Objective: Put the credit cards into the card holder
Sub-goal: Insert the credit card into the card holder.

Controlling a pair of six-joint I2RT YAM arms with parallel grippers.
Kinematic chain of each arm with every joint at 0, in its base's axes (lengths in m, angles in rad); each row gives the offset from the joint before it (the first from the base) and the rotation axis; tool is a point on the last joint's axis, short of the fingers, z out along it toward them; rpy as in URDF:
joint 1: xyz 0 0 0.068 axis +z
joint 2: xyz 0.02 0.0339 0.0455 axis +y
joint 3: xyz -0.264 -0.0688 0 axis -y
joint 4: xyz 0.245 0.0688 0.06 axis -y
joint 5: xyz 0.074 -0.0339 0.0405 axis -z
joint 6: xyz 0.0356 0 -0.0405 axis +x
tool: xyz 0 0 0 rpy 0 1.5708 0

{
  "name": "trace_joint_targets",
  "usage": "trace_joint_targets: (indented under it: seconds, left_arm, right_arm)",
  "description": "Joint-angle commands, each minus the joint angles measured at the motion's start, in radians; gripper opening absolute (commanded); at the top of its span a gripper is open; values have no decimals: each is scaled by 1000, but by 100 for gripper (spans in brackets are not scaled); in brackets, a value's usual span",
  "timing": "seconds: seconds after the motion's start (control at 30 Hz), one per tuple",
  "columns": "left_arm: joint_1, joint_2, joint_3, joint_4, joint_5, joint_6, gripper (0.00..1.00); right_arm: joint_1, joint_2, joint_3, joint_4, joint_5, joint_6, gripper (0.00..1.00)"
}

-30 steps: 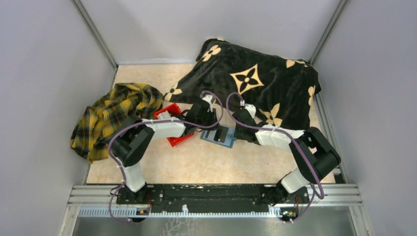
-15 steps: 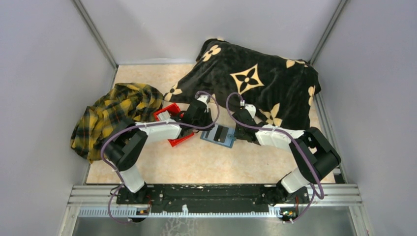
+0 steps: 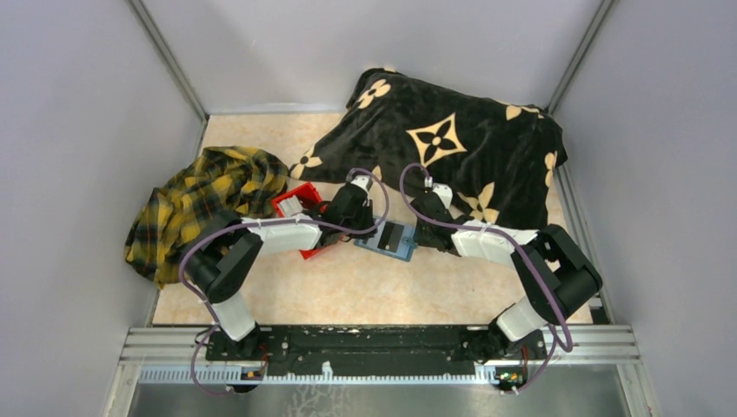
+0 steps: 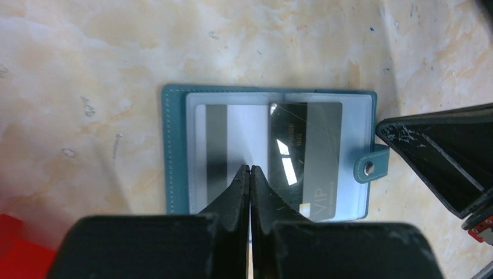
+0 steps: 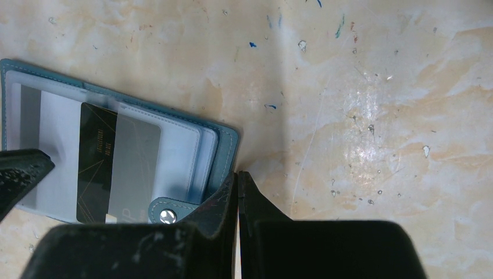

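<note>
Just below left pincer (image 4: 250, 170) lies card holder (image 4: 174, 152).

In the left wrist view we cannot see the near edge of the flat teal-blue folding card holder (image 4: 174, 151), which lies behind the closed black fingers of the left gripper (image 4: 250, 173), and the picture's edge cuts the red plastic bin (image 4: 14, 250) down to a corner. In the right wrist view the holder's left end runs off the picture and its near right corner sits behind the right gripper (image 5: 238, 177). Most of the small print on the dark card (image 4: 305, 151) is too fine for us to read.
</note>
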Motion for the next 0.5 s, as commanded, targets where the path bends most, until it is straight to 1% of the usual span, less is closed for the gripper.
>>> trace_joint_targets:
  seconds: [0.0, 0.3, 0.47]
  left_arm:
    - [-29, -6, 1, -30, 0, 5, 0]
    - [-47, 18, 1, -33, -11, 3, 0]
    - [-52, 38, 14, -15, 14, 1, 0]
  right_arm:
    - [-6, 5, -3, 13, -16, 6, 0]
    - [-6, -10, -3, 11, -19, 8, 0]
    - [-5, -11, -7, 14, -21, 9, 0]
